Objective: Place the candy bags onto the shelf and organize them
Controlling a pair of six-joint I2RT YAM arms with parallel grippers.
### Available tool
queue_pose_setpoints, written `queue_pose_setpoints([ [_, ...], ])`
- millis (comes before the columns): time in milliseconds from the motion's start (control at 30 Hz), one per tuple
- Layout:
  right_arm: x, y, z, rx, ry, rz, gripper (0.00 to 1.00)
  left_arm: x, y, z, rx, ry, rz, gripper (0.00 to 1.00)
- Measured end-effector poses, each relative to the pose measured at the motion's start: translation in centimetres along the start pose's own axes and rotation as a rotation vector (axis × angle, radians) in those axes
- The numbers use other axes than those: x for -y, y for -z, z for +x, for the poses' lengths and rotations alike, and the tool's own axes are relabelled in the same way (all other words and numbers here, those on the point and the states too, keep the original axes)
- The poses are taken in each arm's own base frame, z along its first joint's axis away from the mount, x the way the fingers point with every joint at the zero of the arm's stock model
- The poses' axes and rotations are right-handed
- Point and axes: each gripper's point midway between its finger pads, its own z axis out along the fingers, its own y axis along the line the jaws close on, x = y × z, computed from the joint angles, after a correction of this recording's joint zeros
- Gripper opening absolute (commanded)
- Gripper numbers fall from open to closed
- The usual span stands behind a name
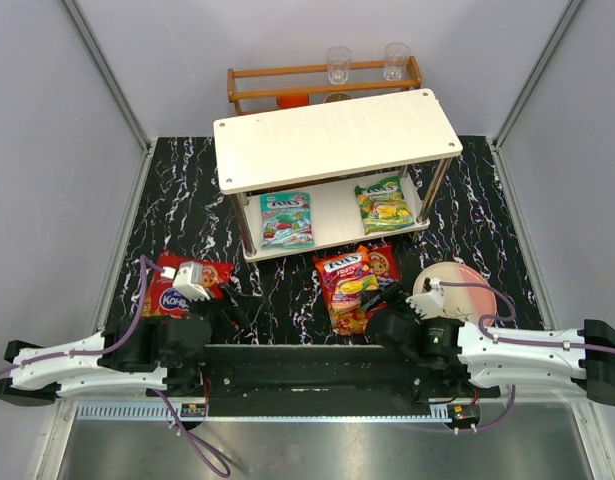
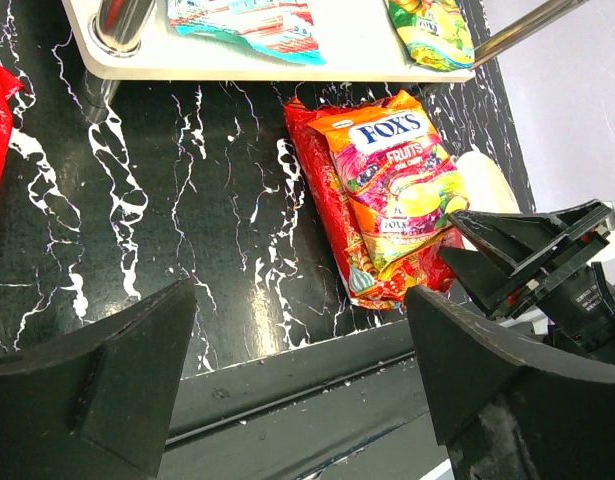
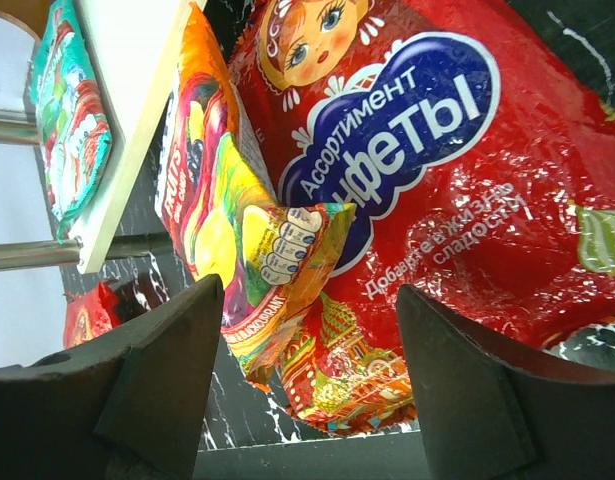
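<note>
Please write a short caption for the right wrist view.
Open right gripper facing the red-orange bag, which lies on a large red bag.

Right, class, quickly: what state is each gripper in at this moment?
Left gripper: open, holding nothing.
Right gripper: open, holding nothing.

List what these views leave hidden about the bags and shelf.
- Top view: left arm covers much of the left red bag.
- Top view: red-orange bag hides most of the right red bag.
- Top view: shelf's top board hides the lower tier's back.
</note>
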Motion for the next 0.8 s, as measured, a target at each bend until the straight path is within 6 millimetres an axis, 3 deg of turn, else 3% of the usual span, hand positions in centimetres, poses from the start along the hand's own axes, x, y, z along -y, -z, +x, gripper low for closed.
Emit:
queue_pose_setpoints([
  [233,-0.3,-0.7,0.5,0.017,-0.012,-0.020,0.78,-0.4,-0.2,0.6,-0.011,0.000,-0.008,0.89],
  [467,-0.4,-1.9,0.8,0.035,-0.023,-0.020,0.71,-0.5,-0.3,1.1,-0.024,-0.006,-0.009,0.89],
  [600,-0.9,-2.8,0.1,0.059,-0.032,-0.030,0.63,-0.6,-0.3,1.2,-0.028,-0.009,-0.010,0.89],
  [800,-1.8,-3.8,-1.1,0.081,-0.016,-0.047,0.38,-0.9,-0.4,1.7,-0.040,-0.017,-0.014,0.89],
])
